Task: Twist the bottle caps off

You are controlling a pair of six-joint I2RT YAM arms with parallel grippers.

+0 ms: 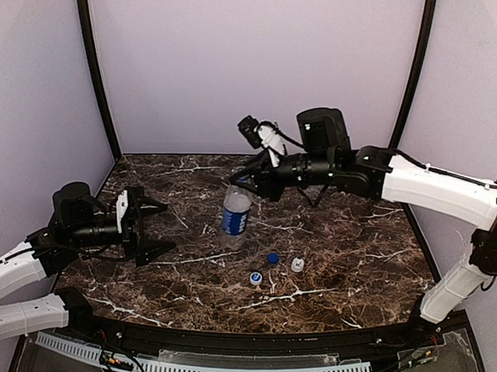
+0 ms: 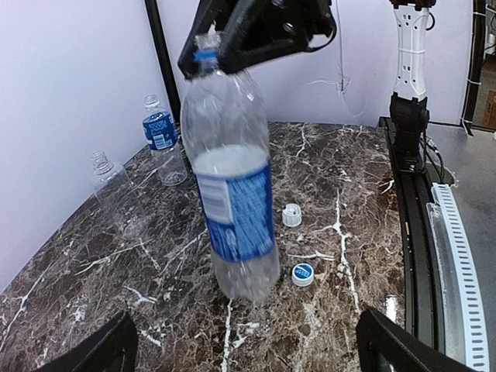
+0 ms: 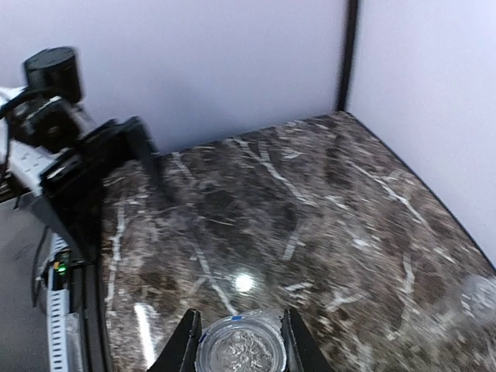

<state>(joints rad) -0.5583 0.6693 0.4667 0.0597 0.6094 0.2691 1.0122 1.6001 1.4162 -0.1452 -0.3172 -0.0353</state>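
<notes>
A clear bottle with a blue label (image 1: 235,220) is held up above mid-table, uncapped, with a blue ring at its neck. My right gripper (image 1: 244,184) is shut on its neck. In the right wrist view the open mouth (image 3: 240,346) sits between my right gripper's (image 3: 239,314) fingers. In the left wrist view the bottle (image 2: 232,194) looks blurred and slightly tilted. Three caps lie loose on the table: dark blue (image 1: 272,258), white (image 1: 297,265) and blue-and-white (image 1: 255,278). My left gripper (image 1: 153,227) is open and empty, left of the bottle.
In the left wrist view two more uncapped bottles stand near the wall: one blue-labelled (image 2: 161,139), one unlabelled (image 2: 116,190). The white cap (image 2: 291,215) and blue-and-white cap (image 2: 302,274) lie right of the held bottle. The table's black edge rail (image 2: 411,232) runs along the right.
</notes>
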